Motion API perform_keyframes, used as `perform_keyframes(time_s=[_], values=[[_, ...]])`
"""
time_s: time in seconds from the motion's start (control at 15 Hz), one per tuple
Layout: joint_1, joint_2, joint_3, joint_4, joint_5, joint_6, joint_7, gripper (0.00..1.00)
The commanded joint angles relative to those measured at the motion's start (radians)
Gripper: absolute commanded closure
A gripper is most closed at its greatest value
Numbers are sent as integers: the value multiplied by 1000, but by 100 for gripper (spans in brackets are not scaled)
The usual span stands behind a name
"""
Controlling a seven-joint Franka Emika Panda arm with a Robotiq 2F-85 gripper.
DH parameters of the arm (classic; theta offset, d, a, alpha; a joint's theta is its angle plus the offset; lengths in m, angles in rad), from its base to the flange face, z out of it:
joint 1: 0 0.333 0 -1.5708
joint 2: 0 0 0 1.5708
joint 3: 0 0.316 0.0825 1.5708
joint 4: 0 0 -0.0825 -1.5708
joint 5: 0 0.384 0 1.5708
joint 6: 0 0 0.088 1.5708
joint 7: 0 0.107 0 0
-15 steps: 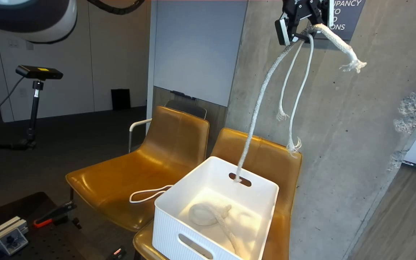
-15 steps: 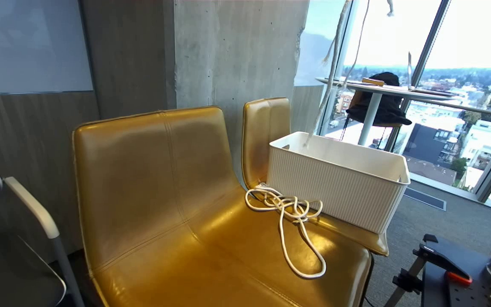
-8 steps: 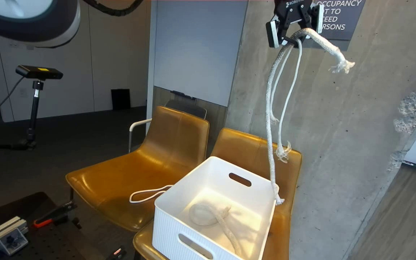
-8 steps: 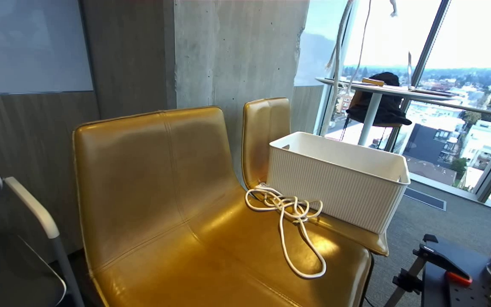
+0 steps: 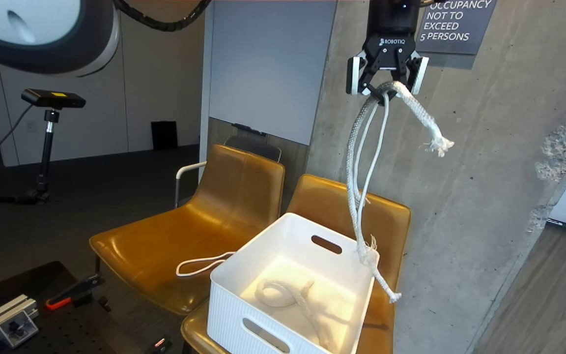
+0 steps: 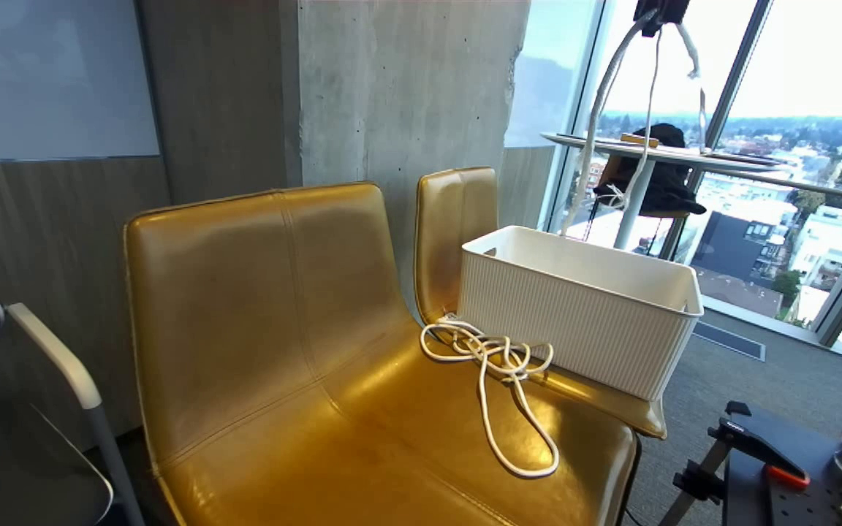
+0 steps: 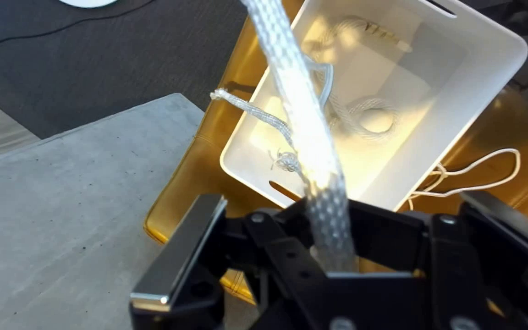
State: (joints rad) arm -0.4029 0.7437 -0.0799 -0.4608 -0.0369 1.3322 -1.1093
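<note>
Wrist view and an exterior view together let me see that my claw (image 5: 382,96) is clenched, with the thick rope (image 7: 298,87) caught at its tips. This rope is white-grey and braided. From the tips, its short part goes out to one side and finishes in a frayed end, while its long part hangs down toward the white box (image 6: 567,314). A thin rope (image 5: 380,137) hangs from the same place, as two strands with frayed ends; how exactly it is gripped, I cannot tell. The white box, ribbed and with oval handle holes, stands below the claw, well apart from it. The lower end of the thick rope shows past the rim at one corner; whether it touches the rim, I also cannot tell. Inside, on the bottom of the box, lies a pale rope (image 7: 347,120), curled in a loop. The box sits on a tan chair (image 5: 391,216), and just beside it there is a second tan chair (image 6: 231,277). On that second seat, near the box wall, I find a white cord (image 6: 514,367) in loose loops. Behind the chairs rises a concrete wall (image 6: 406,95), which carries a grey sign (image 5: 450,29) about occupancy. Farther away, I see a clamp (image 6: 761,444) with a red part at a dark bench (image 6: 746,489).
</note>
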Motion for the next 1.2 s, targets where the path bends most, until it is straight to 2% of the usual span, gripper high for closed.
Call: perform_keyframes(time_s=[0.0,0.4,0.53,0.8,1.13], values=[[-1,35,32,58,29,-52,-16,100],[44,22,67,45,40,-103,-11,100],[74,-18,82,-1,47,-100,-20,100],[152,-45,103,1,42,-120,-42,100],[213,-59,101,-3,44,-153,26,100]])
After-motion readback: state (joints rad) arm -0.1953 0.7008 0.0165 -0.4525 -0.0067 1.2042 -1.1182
